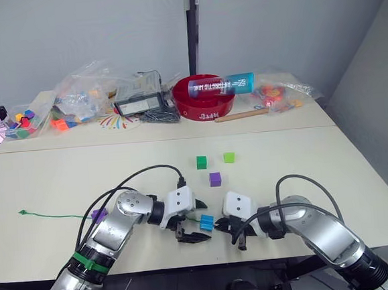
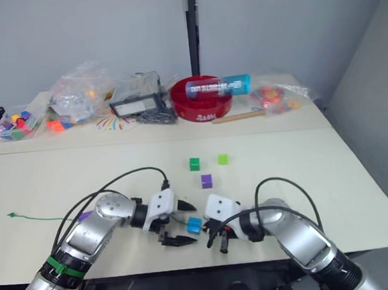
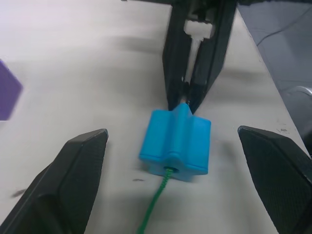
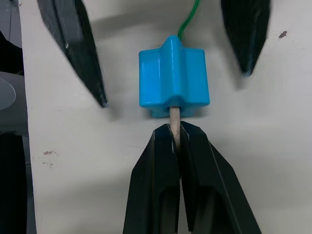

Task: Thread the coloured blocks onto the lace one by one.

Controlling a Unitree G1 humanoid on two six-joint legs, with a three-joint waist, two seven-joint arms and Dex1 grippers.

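Pinching the pale stiff tip of the lace between its closed fingers, the right gripper sits just right of the blue block near the front edge of the table. The tip pokes out of the block's right face, and the green string enters the hole on its left face, so the blue block is already on the lace. The block rests on the tabletop.

The left gripper faces the right one across the block with its jaws spread wide, one finger on the far side of the block and one on the near side, neither touching it.

From the block the lace disappears under the left arm; it reappears well to the left, ending in a small knot on the table.

A purple block lies a little beyond the grippers, with the dark green block and the light green block side by side further back. A second purple block lies to the left, partly behind the left arm.

Along the far edge stand a red bowl with a blue tube across it and clear bags of toy pieces.
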